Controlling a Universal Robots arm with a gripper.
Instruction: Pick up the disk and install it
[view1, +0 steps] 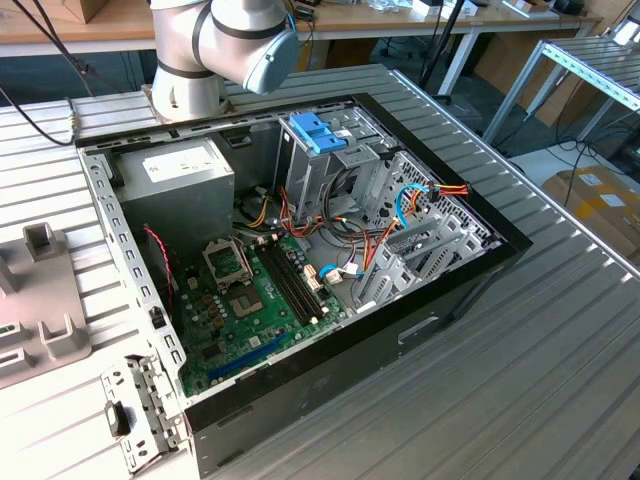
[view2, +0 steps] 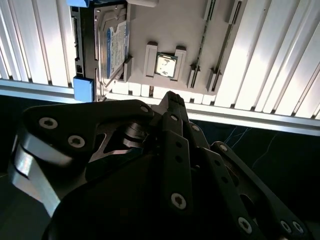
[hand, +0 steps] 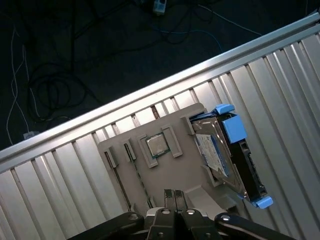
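disk (hand: 226, 156) sits in tray (hand: 185, 167) on ribbed table (hand: 75, 175) w/ dark floor (hand: 75, 50) beyond.

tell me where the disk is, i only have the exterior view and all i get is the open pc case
Observer: In both wrist views the disk sits in an end slot of a grey holder on the slatted table.
Operator: is the gripper on it
Observer: No. The gripper hangs above the holder, apart from the disk, holding nothing.
Operator: open or shut
Observer: Shut, as both wrist views show.
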